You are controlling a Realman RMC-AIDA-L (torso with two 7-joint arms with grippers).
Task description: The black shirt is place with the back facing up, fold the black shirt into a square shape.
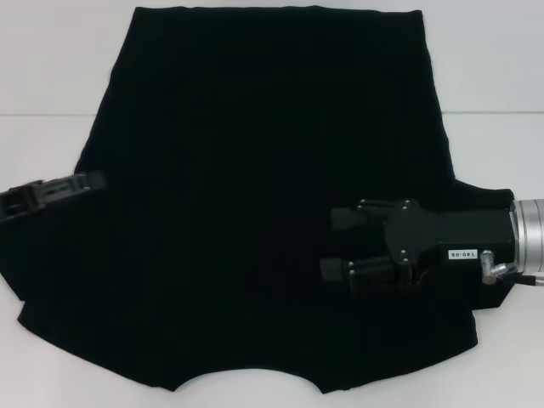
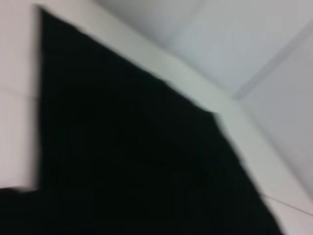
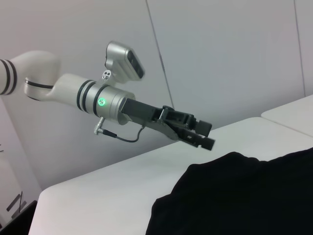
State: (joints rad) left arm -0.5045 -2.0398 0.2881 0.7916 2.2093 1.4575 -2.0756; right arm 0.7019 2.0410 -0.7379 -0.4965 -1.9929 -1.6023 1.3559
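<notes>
Two grippers are working over the black shirt, which is lying spread flat on the white table: right gripper is hovering over the shirt's right half w/ fingers parted, gripping nothing, while left gripper is sitting at the shirt's left edge, also looking parted and empty. Risk imo: the cloth is soft, so a shallow pinch could be catching only one layer or slipping, dragging the shirt crooked and spoiling the square fold.

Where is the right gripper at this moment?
In the head view the right gripper hangs over the black shirt's right half, fingers apart and pointing toward the robot's left; the left gripper is at the shirt's opposite edge.
</notes>
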